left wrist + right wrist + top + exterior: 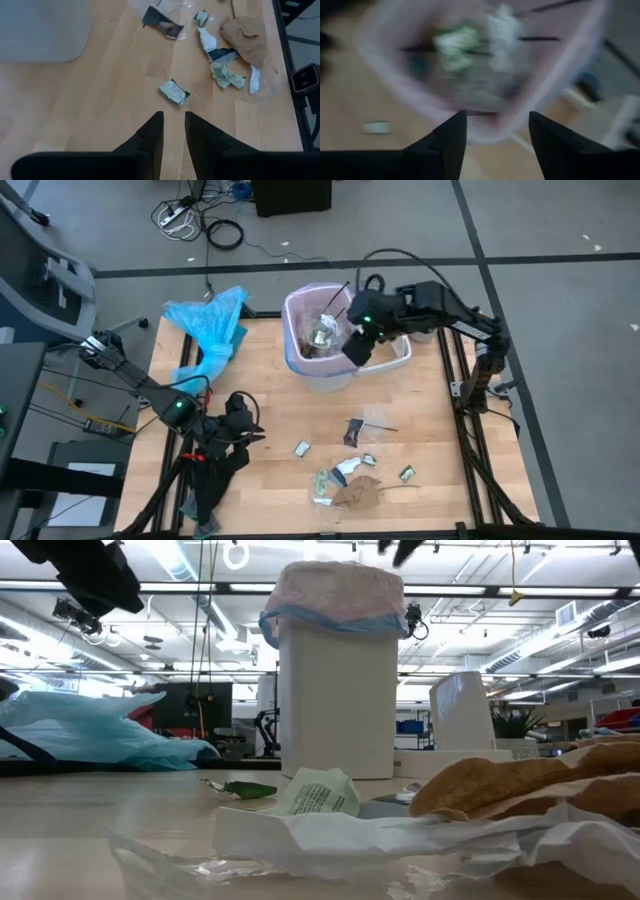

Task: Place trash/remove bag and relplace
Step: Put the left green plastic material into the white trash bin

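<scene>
A white bin [318, 340] lined with the pale pink bag [335, 595] stands at the table's far middle. Trash [322, 332] lies inside it. My right gripper [355, 348] hovers open above the bin's right rim, and its wrist view looks down into the bag [380, 65] past empty fingers [497, 122]. More trash lies on the table's near right: small wrappers [302, 448], a brown paper piece [358, 492] and plastic film. My left gripper [250, 430] stands over the table's near left, slightly open and empty [173, 120], pointing toward a green wrapper [174, 92].
A light-blue plastic bag [210, 330] lies at the far left corner. Black gloves [215, 470] lie under my left arm at the near left. The bin's white lid lies by the bin's right side. Bare wood lies between the bin and the scraps.
</scene>
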Controlling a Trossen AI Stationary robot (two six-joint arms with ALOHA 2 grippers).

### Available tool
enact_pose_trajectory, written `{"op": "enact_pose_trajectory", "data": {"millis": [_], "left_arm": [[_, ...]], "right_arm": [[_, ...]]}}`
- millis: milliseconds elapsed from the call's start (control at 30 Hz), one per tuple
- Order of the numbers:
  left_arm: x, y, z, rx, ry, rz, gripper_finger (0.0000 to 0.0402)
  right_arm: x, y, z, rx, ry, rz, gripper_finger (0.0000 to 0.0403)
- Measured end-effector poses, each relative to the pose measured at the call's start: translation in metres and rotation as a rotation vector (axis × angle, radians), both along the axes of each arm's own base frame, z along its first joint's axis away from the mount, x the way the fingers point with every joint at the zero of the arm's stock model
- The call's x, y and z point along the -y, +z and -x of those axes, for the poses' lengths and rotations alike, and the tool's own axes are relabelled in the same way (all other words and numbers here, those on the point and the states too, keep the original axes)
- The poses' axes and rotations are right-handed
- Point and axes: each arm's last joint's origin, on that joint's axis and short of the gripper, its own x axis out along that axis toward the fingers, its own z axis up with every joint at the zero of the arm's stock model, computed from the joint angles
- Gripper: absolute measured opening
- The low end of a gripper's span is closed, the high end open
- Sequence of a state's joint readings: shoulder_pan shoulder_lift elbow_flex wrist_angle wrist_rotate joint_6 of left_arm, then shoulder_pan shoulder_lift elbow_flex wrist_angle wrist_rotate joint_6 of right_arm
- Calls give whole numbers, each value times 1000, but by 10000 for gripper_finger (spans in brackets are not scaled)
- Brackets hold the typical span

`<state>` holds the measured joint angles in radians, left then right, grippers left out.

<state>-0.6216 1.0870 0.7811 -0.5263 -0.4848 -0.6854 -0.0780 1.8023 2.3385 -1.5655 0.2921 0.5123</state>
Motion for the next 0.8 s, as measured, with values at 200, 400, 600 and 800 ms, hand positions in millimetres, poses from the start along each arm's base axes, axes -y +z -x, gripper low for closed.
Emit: {"op": "enact_pose_trajectory", "data": {"millis": [200,400,600,800], "left_arm": [[3,-4,-7,3,-81,-101,110],[13,-24,-26,-45,-194,-215,143],[27,-54,-47,-120,-362,-277,152],[33,-82,-63,-169,-426,-285,152]], "right_arm": [[-48,15,25,77,69,-62,186],[-100,19,40,141,91,-69,170],[-154,-10,44,94,83,-75,156],[-203,-60,55,19,-40,-147,143]]}}
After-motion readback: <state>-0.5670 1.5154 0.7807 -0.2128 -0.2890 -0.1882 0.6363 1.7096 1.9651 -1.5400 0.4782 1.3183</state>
